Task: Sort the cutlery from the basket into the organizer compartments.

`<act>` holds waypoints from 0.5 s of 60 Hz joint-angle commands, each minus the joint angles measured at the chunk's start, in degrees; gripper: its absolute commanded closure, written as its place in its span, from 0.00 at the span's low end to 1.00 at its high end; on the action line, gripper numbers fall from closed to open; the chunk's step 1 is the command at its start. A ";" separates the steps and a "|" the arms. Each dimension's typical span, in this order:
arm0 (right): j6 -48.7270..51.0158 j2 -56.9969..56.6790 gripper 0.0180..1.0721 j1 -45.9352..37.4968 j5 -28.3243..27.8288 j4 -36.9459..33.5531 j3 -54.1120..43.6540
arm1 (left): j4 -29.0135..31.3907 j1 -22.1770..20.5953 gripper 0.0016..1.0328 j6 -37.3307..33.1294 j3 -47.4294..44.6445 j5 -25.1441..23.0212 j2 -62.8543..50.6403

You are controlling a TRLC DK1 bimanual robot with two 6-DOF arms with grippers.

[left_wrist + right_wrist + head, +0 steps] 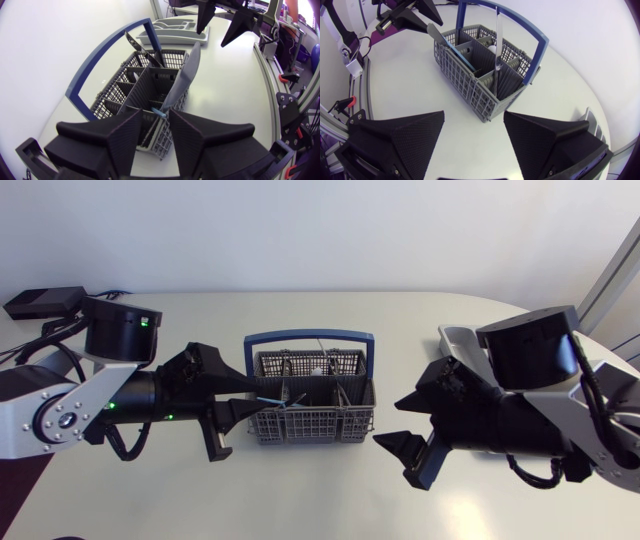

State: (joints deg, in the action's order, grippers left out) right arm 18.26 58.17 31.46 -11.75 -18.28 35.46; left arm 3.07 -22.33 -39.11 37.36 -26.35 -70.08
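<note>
A grey mesh cutlery basket [300,425] with a blue handle [308,336] stands at mid-table. A grey knife [182,80] with a light blue end leans out of it, and that end lies just ahead of the gap between my left gripper's [155,135] fingers, which stand apart. From the left, that gripper [235,420] is at the basket's side. A silver knife [496,50] stands upright in another compartment. My right gripper [392,423] hangs open right of the basket with nothing in it. The grey organizer [172,30] lies behind the right arm.
The organizer [455,340] is partly covered by my right arm in the head view. Bare tabletop lies in front of the basket [465,75] and between the two grippers. A black box [40,302] sits at the far left corner.
</note>
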 commanded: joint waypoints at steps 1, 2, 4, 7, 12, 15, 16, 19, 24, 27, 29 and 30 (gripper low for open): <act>0.02 -0.34 0.19 0.44 0.50 -0.79 -1.62 | -0.70 -0.79 0.70 1.23 1.83 -0.37 -1.55; 0.02 -0.34 0.18 0.44 0.50 -0.79 -1.62 | -0.79 -0.88 0.72 1.23 1.92 -0.37 -1.81; 0.02 -0.34 0.18 0.44 0.59 -0.79 -1.62 | -0.79 -0.88 0.72 1.41 1.92 -0.37 -2.07; 0.02 -0.34 0.18 0.44 0.59 -0.79 -1.62 | -0.79 -0.96 0.76 1.58 2.19 -0.37 -2.43; 0.02 -0.34 0.18 0.44 0.59 -0.70 -1.62 | -0.87 -1.05 0.85 1.58 2.36 -0.37 -2.78; 0.02 -0.34 0.19 0.53 0.59 -0.70 -1.71 | -0.79 -1.05 0.91 1.58 2.36 -0.37 -2.78; 0.02 -0.34 0.19 0.53 0.59 -0.70 -1.80 | -0.87 -1.14 0.94 1.58 2.45 -0.37 -2.78; 0.02 -0.34 0.18 0.62 0.59 -0.61 -1.89 | -0.79 -1.05 0.97 1.67 2.63 -0.46 -2.69; 0.02 -0.34 0.18 0.88 0.67 -0.61 -1.98 | -0.26 -1.05 0.97 1.76 3.07 -0.55 -2.51; 0.02 -0.34 0.19 0.88 0.67 -0.61 -1.98 | 0.36 -1.05 0.97 1.76 3.42 -0.63 -2.43; 0.02 -0.34 0.19 0.97 0.67 -0.61 -1.98 | 0.44 -1.14 0.97 1.76 3.50 -0.63 -2.34; 0.02 -0.34 0.18 0.97 0.76 -0.61 -1.98 | 0.53 -1.14 0.97 1.76 3.50 -0.72 -2.25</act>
State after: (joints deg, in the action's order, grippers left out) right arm 18.28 58.17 31.94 -11.55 -18.28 35.31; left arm 3.05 -23.00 -38.52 39.09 -26.35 -71.90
